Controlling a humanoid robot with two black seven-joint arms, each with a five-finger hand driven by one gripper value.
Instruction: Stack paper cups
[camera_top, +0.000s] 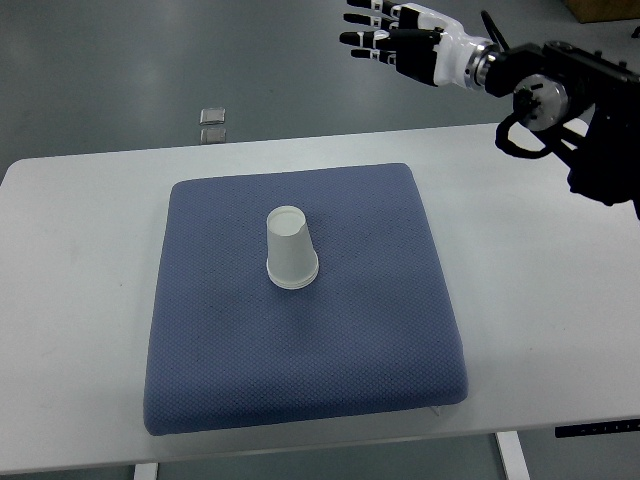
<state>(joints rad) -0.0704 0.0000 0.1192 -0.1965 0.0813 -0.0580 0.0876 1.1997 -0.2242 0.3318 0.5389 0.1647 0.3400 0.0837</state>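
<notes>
White tapered paper cup (291, 249) sitting upside down on dimpled blue cushion (380, 330), smooth white bench (70, 300), my right hand (400, 40) hovering, fingers spreading, holding nothing

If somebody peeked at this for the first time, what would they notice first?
Probably the white paper cup, standing upside down near the middle of the blue cushion on the white table. Next, the robot's right hand, held up in the top right corner beyond the table's far edge, fingers spread and holding nothing.

paper cup (291, 248) | white, upside down, rim on blue cushion (220, 350) | near cushion centre
</notes>
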